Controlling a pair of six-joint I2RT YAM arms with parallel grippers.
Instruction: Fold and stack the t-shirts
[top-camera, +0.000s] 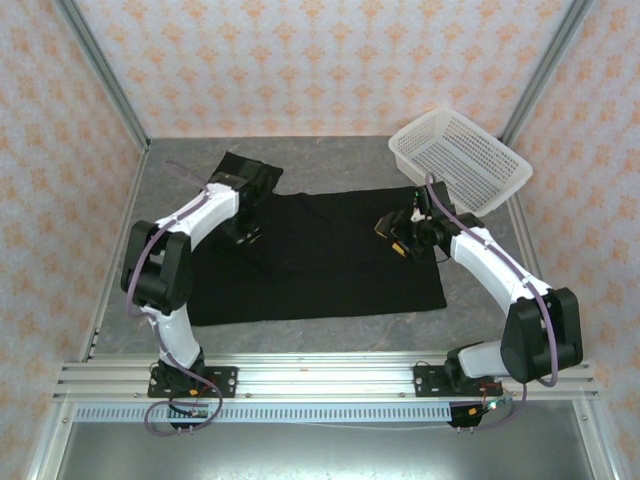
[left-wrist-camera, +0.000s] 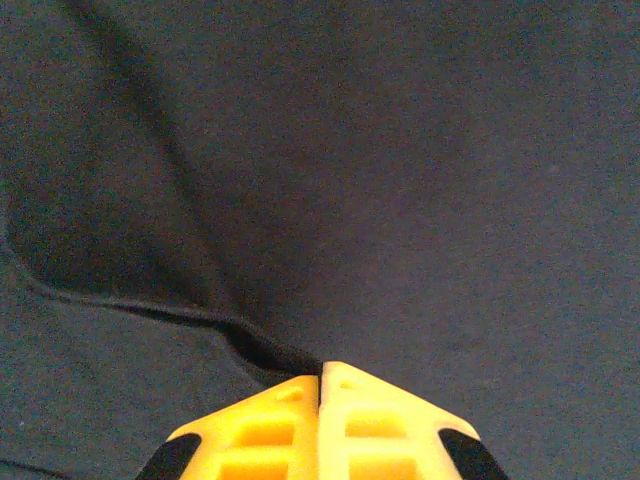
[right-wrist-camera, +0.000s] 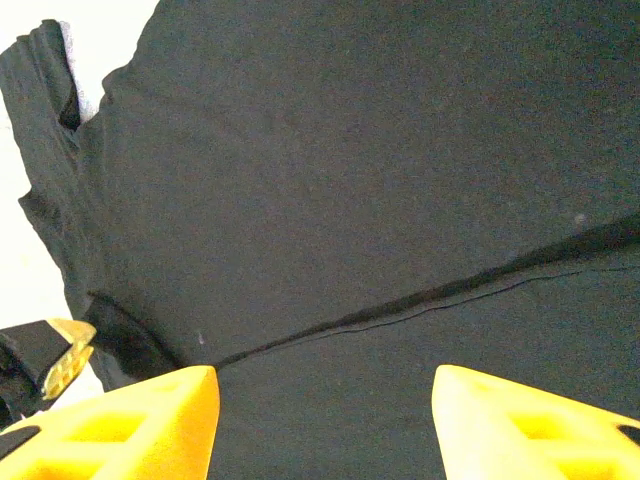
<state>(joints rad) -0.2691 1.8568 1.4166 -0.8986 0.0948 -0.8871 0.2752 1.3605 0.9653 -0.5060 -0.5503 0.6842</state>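
My left gripper (left-wrist-camera: 322, 370) was pressed shut, and the lower edge of the wrist view cut off its fingers. The t-shirt (left-wrist-camera: 400, 180) hem ran in under the tips, so I could not tell whether any cloth was caught. My right gripper (right-wrist-camera: 322, 376) was cropped the same way. From above, my left wrist covered its own fingers and part of a dark bundle (top-camera: 245, 172), which was too dark to read.

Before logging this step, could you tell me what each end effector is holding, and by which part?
The left end effector pinches the black t-shirt at a hemmed edge; the right end effector is open, holding nothing.
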